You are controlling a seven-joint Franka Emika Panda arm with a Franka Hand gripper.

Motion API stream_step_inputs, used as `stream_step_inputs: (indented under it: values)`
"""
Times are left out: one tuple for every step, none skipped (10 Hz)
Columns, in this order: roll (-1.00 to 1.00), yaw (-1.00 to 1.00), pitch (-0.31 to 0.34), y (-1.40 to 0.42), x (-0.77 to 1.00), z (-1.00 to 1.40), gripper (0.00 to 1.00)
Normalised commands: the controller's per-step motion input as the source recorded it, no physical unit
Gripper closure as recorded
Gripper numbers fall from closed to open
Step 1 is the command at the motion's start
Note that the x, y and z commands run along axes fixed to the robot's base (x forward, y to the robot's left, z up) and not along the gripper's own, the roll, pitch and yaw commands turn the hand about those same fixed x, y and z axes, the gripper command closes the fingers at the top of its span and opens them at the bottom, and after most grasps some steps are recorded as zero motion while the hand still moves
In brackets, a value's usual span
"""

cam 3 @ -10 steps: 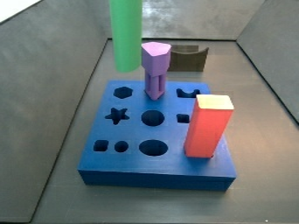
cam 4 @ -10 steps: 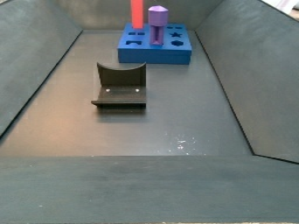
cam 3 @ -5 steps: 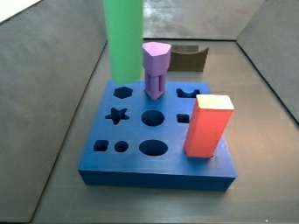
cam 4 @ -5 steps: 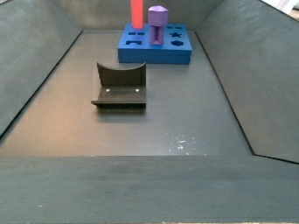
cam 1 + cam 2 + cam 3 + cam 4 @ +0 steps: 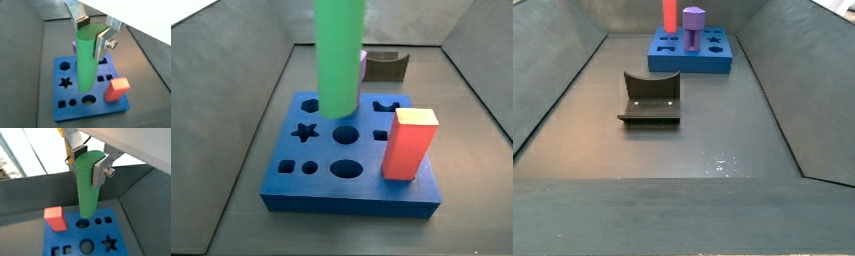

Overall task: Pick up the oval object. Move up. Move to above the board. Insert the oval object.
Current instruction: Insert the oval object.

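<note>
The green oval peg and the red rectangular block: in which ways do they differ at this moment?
The green oval peg has rounded sides; the red rectangular block has flat faces and corners. The green oval peg is much taller than the block. The gripper holds the peg above the blue board, its flat silver fingers clamped on its top, while the block stands free, seated in the board near a corner. Both are upright and plain in colour.

tool [image 5: 91, 31] | flat silver finger plates | dark pads | side screw
</note>
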Motion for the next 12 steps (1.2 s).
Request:
stream_step_inputs:
  values:
    - [0.00, -0.95, 0.000, -0.21, 0.02, -0.11, 1.00]
    - [0.00, -0.99, 0.000, -0.13, 0.00, -0.13, 1.00]
    - [0.00, -1.00, 0.000, -0.09, 0.00, -0.14, 1.00]
    - [0.00, -1.00, 0.000, -0.07, 0.00, -0.15, 1.00]
    - [0.00, -0.92, 0.000, -0.06, 0.11, -0.20, 1.00]
    - [0.01, -0.76, 0.000, -0.09, 0.29, -0.22, 1.00]
    - [0.02, -0.74, 0.000, -0.09, 0.31, -0.23, 1.00]
    - [0.02, -0.75, 0.000, -0.09, 0.30, -0.24, 1.00]
    - [0.03, -0.81, 0.000, -0.07, 0.21, -0.26, 1.00]
    - [0.00, -0.50, 0.069, 0.00, 0.15, -0.32, 1.00]
    - [0.00, 0.00, 0.000, 0.00, 0.00, -0.03, 1.00]
    - [0.00, -0.06, 0.000, 0.00, -0.08, -0.40, 1.00]
